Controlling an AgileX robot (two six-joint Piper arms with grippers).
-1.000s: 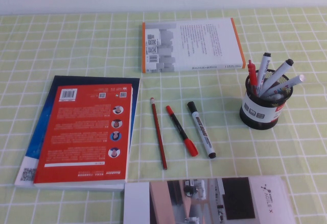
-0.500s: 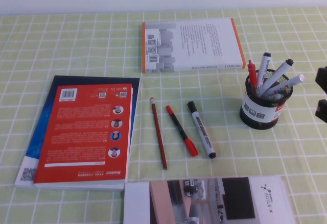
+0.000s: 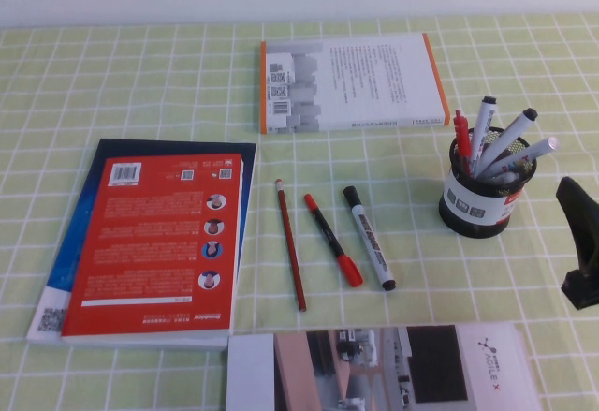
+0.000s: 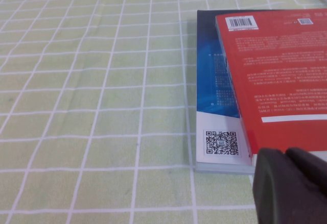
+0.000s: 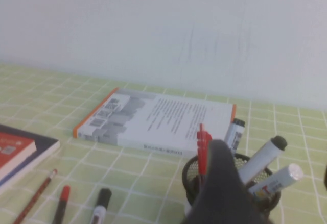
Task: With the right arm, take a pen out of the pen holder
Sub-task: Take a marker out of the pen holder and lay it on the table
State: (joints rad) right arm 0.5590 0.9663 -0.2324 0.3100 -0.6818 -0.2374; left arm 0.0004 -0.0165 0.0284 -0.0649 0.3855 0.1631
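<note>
The right gripper (image 3: 577, 238) is hovering just right of the pen holder (image 3: 487, 203), jaws seemingly spread. It should be centring over one pen (image 3: 483, 128) standing inside before closing. The left gripper (image 4: 291, 185) is idling far off; I cannot tell its state.

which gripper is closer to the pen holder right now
Right. The right gripper hangs just right of the pen holder, slightly nearer the robot. The left gripper is by the near edge of the books, far to the left.
</note>
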